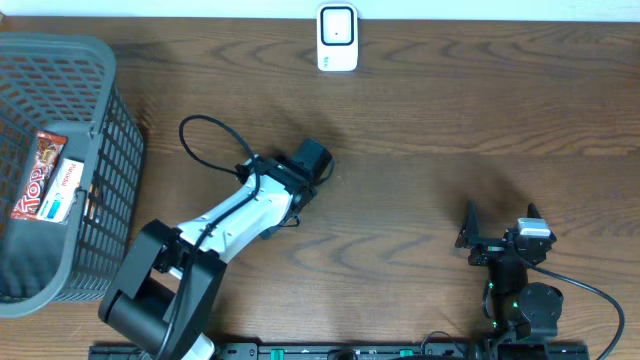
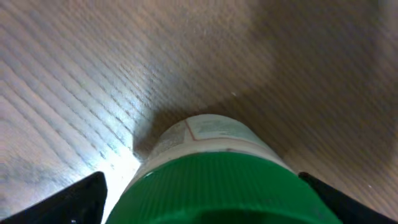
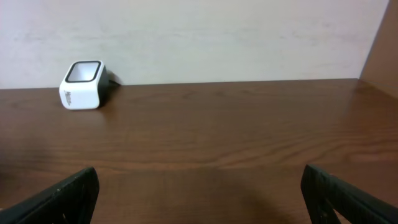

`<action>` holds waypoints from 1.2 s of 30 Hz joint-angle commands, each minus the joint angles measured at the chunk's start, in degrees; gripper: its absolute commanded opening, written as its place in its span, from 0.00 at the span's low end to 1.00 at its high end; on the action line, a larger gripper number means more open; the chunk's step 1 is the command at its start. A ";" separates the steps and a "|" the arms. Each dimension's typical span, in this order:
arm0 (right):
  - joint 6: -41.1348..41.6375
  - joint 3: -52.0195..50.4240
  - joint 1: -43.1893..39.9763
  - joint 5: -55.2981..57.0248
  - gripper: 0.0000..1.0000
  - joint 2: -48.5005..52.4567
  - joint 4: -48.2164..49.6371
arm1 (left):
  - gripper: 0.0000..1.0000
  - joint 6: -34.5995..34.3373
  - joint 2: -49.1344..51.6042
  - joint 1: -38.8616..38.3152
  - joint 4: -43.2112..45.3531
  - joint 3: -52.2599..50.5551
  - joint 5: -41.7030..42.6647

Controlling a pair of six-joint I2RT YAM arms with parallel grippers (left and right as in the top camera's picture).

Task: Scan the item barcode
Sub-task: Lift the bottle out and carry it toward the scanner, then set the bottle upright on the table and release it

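A white bottle (image 2: 205, 134) with a green ribbed cap (image 2: 217, 186) fills the bottom of the left wrist view, cap toward the camera. My left gripper (image 2: 202, 180) straddles the cap with its black fingers (image 2: 78, 199) spread; a bright gap shows on the left side, so the jaws are open around it. From overhead, the left gripper (image 1: 312, 162) hides the bottle. The white barcode scanner (image 1: 337, 38) stands at the table's far edge, also seen in the right wrist view as the scanner (image 3: 83, 84). My right gripper (image 1: 500, 228) is open and empty near the front right.
A dark mesh basket (image 1: 110, 150) sits at the left edge with snack packets (image 1: 40, 175) inside. A black cable (image 1: 205, 135) loops from the left arm. Bare brown wood lies between the left gripper and the scanner. A pale wall (image 3: 217, 37) backs the table.
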 commanded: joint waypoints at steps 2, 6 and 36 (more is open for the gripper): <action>-0.26 -0.09 -0.13 0.35 0.99 -0.24 -0.20 | 0.96 15.93 -6.47 0.68 -0.20 1.70 -2.19; -0.26 -0.09 -0.13 0.35 0.99 -0.24 -0.20 | 0.97 37.68 -16.24 0.57 -0.42 4.50 3.06; -0.26 -0.09 -0.13 0.35 0.99 -0.24 -0.20 | 0.98 53.29 -31.08 66.84 -20.26 34.84 16.39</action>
